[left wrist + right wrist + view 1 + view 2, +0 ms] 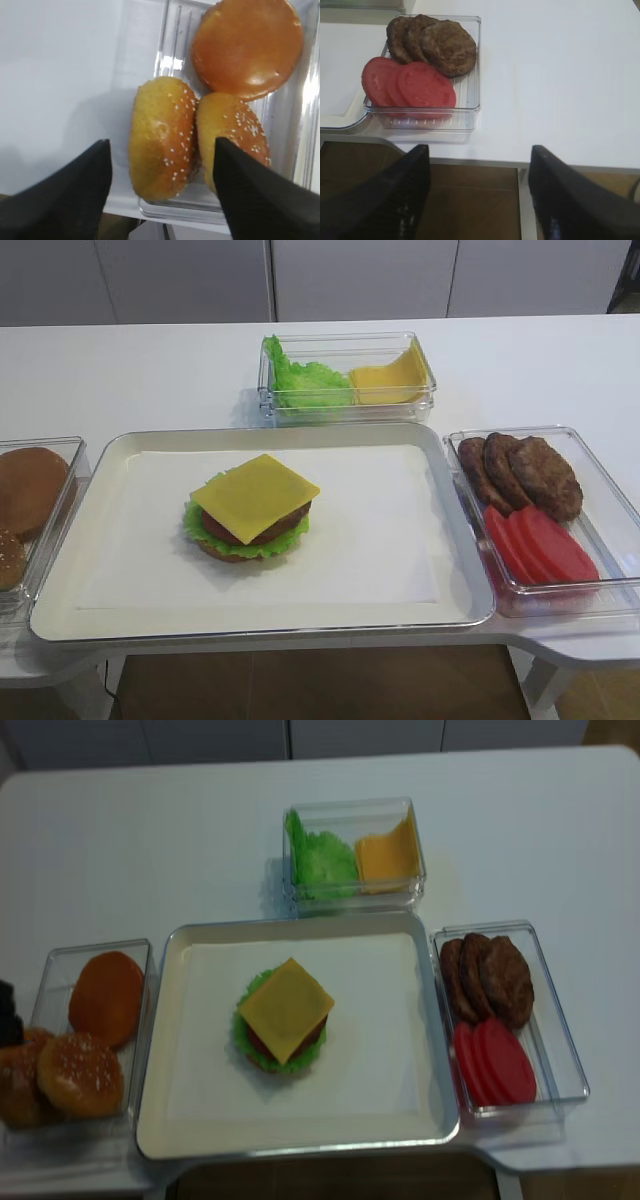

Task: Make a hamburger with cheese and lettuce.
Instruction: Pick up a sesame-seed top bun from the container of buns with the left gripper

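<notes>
The left hand [160, 195] is hanging wide open and empty right above a seeded bun top [162, 137]. It looks soft and light, so pinching its round sides gently seems best. The hamburger [252, 508] is waiting far off on the tray [60, 615], cheese [256, 496] on top.

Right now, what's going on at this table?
A hamburger is half built on the tray: bun, lettuce, patty, with the cheese on top and no top bun yet. The left gripper hangs open over the sesame buns in the left bin, holding nothing. The right gripper waits open and empty, off the table edge near the bin of patties and tomato slices.
</notes>
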Action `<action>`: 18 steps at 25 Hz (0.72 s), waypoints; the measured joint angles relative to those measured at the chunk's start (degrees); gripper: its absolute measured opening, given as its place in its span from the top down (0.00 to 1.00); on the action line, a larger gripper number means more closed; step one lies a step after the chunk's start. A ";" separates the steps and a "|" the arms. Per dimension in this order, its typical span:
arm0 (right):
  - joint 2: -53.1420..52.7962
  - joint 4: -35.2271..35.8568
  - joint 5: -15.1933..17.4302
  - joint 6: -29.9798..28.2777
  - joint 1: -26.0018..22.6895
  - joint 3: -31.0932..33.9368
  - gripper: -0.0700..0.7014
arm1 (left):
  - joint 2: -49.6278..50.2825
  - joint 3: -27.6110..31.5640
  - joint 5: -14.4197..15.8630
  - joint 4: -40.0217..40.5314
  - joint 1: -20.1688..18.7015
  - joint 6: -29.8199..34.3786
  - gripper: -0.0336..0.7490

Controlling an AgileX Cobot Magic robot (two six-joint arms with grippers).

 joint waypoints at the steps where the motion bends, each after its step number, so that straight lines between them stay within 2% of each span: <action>1: 0.00 0.00 0.00 0.00 0.00 0.00 0.30 | 0.29 -0.30 0.15 -0.39 1.26 1.89 0.35; 8: 0.00 0.00 0.00 0.00 0.00 0.00 0.30 | 4.45 -3.54 3.24 -4.50 8.13 11.67 0.35; 18: 0.00 0.00 0.00 0.00 0.00 0.00 0.30 | 10.61 -3.77 5.17 -6.75 8.38 16.71 0.36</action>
